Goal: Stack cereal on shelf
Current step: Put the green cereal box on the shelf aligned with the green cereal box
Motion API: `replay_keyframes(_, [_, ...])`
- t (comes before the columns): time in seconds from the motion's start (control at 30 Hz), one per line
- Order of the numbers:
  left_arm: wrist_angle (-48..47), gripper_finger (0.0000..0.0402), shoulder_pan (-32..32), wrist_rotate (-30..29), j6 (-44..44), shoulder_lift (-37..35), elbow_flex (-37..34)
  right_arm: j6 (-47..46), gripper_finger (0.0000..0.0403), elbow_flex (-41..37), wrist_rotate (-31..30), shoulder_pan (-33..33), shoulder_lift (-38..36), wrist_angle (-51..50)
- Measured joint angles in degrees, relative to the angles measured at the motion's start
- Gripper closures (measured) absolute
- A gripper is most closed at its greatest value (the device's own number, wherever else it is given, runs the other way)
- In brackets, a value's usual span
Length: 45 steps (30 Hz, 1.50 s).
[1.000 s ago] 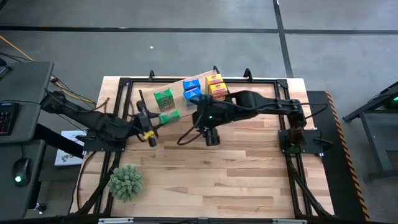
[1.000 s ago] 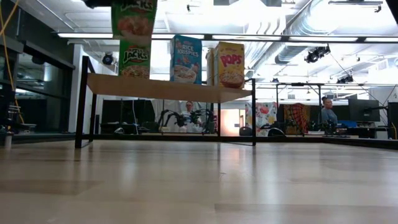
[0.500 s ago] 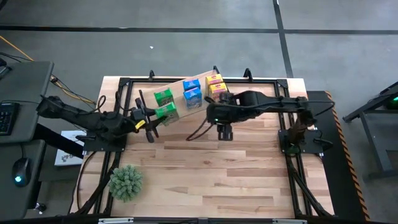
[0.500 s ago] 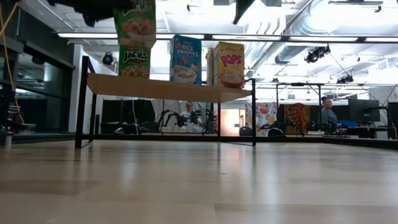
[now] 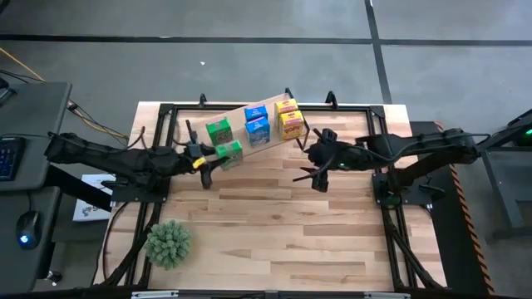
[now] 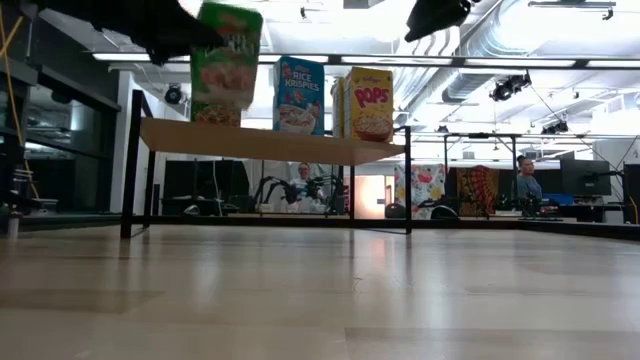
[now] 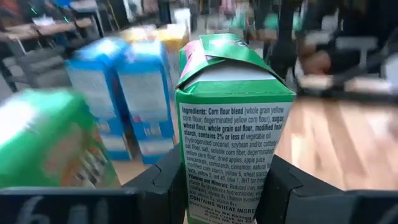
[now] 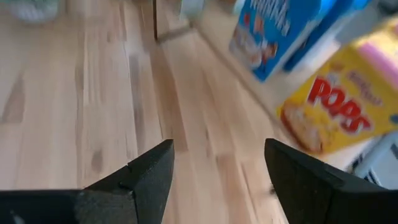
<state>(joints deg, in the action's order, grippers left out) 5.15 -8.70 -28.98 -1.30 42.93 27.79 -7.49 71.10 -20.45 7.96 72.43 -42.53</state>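
Observation:
My left gripper point(image 5: 214, 159) is shut on a green cereal carton point(image 5: 229, 154), held in the air just in front of the sloped light-wood shelf point(image 5: 237, 120). In the low view the carton point(image 6: 227, 55) tilts beside the shelf plank point(image 6: 270, 143). On the shelf stand another green carton point(image 5: 219, 130), two blue ones point(image 5: 258, 123) and two yellow ones point(image 5: 289, 116), each on its bottom end. My right gripper point(image 5: 313, 171) is open and empty, over the table to the right of the shelf. My left gripper pinches the green carton's upper part between its two fingers point(image 7: 166, 183), one on each broad face, with the narrow ingredients panel toward the wrist camera. The fingers come about level from the table's left. The carton is lifted clear and leans a little.
A round spiky green plant point(image 5: 169, 242) stands at the near left corner. The black frame point(image 5: 357, 108) runs around the table. The wooden tabletop point(image 5: 283, 232) lies open in the middle and near side. People and furniture show in the room behind point(image 6: 525, 180).
My right gripper has drawn back from the shelf toward the table's right edge, its arm folding back. My left gripper has carried the green carton toward the shelf; the carton has come a little lower and now tilts instead of standing upright.

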Motion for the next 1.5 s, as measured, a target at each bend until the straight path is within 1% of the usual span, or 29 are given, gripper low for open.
replay_keyframes(0.07, [0.2, 0.0279, 0.3, -0.2, 0.1, 2.2, -0.4, 1.6, 0.0160, -2.9, -1.0, 0.1, -1.8, 5.2])
replay_keyframes(0.17, [3.1, 0.0279, 1.2, -3.5, 2.0, 4.8, -0.8, 3.0, 0.0159, -5.2, -1.9, 0.1, -2.8, 10.7])
replay_keyframes(0.23, [3.2, 0.0279, 1.6, -4.6, 2.4, 5.5, -0.8, 4.5, 0.0159, -5.8, -1.9, 0.1, -2.8, 13.0])
replay_keyframes(0.33, [3.4, 0.0279, 1.6, -4.6, 2.5, 5.1, -0.8, 6.3, 0.0159, -6.4, -0.9, 0.1, -2.4, 16.5])
replay_keyframes(0.43, [2.2, 0.0279, 1.4, -4.6, 2.6, 3.4, -0.8, 6.3, 0.0160, -6.5, -0.6, 0.1, -1.8, 16.7])
replay_keyframes(0.57, [-2.8, 0.0279, 1.4, -4.6, 1.9, 1.2, -0.8, 6.2, 0.0159, -6.5, -0.6, 0.1, -1.2, 16.5])
replay_keyframes(0.8, [-4.0, 0.0276, 1.5, -4.8, 1.4, 0.8, -0.9, 6.3, 0.0159, -6.5, -1.0, 0.1, 0.4, 16.4])
replay_keyframes(1.0, [-4.2, 0.0259, 1.6, -7.8, 1.5, 0.9, -0.9, 6.5, 0.0159, -6.5, -3.4, 0.1, 2.4, 16.6])
replay_keyframes(1.07, [-4.2, 0.0255, 1.6, -7.9, 1.5, 0.9, -0.9, 6.3, 0.0159, -6.5, -4.4, 0.1, 3.3, 16.2])
replay_keyframes(1.27, [-4.5, 0.0243, 1.6, -7.8, 1.5, 0.9, -0.9, 6.0, 0.0159, -6.5, -4.7, 0.1, 5.6, 16.3])
replay_keyframes(1.4, [-4.1, 0.0224, 1.6, -7.8, 2.0, 0.9, -0.9, 6.4, 0.0159, -6.5, -5.1, 0.1, 5.8, 16.6])
replay_keyframes(1.5, [-3.7, 0.0206, 1.6, -7.8, 2.6, 0.7, -0.8, 6.5, 0.0159, -6.5, -6.8, 0.1, 5.8, 16.7])
